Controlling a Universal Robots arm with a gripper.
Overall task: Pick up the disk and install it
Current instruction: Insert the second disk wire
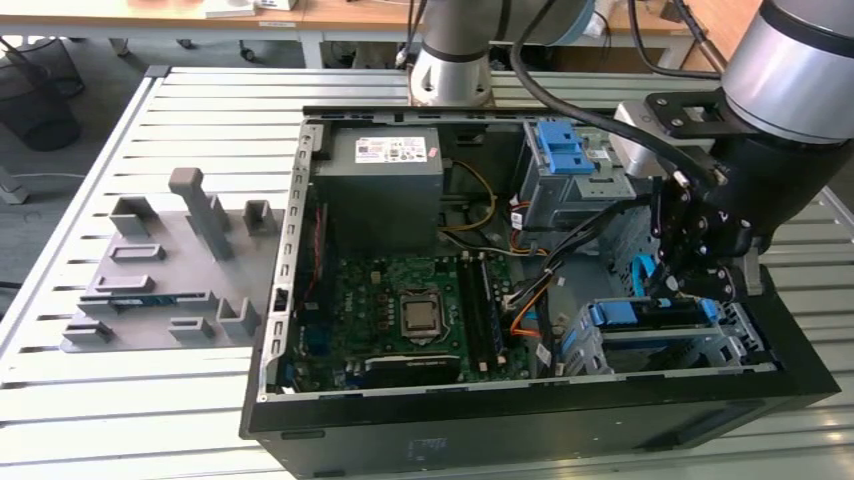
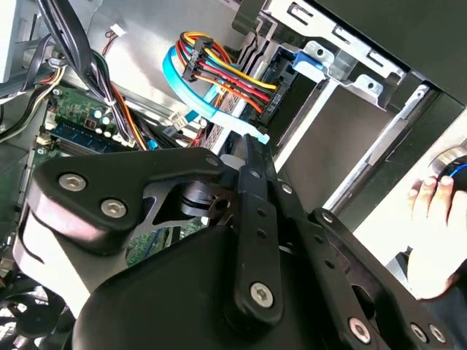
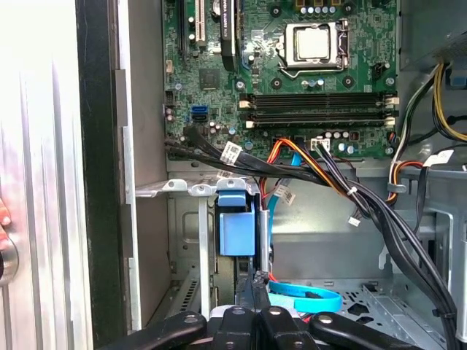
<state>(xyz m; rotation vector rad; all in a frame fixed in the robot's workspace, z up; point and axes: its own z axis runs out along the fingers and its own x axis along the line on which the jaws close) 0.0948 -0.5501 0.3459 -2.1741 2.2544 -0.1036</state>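
Hand (image 1: 699, 283) sits low inside the open computer case (image 1: 334, 425), over the drive cage (image 1: 667, 335) at the near corner on the exterior view's right; in the first wrist view its fingers (image 3: 255, 288) stand pressed close together with only a thin slit between them, and nothing is pinched there. Just beyond those tips is a blue-framed piece in the cage mouth, which I judge to be the disk (image 3: 237, 226), seated on edge in its slot so that its carrier rails line up with the cage walls; its silver face is hidden. A light blue data cable (image 3: 306, 297) loops on the cage floor beside it, and bundled power wires (image 3: 343, 186) drape across from the motherboard (image 3: 292, 73), kept slack enough to reach the drive. Farther back sits the grey power supply (image 1: 387, 165). On the slatted desk (image 1: 80, 380), at the exterior view's left, a grey fixture tray (image 1: 167, 270) stands well apart.
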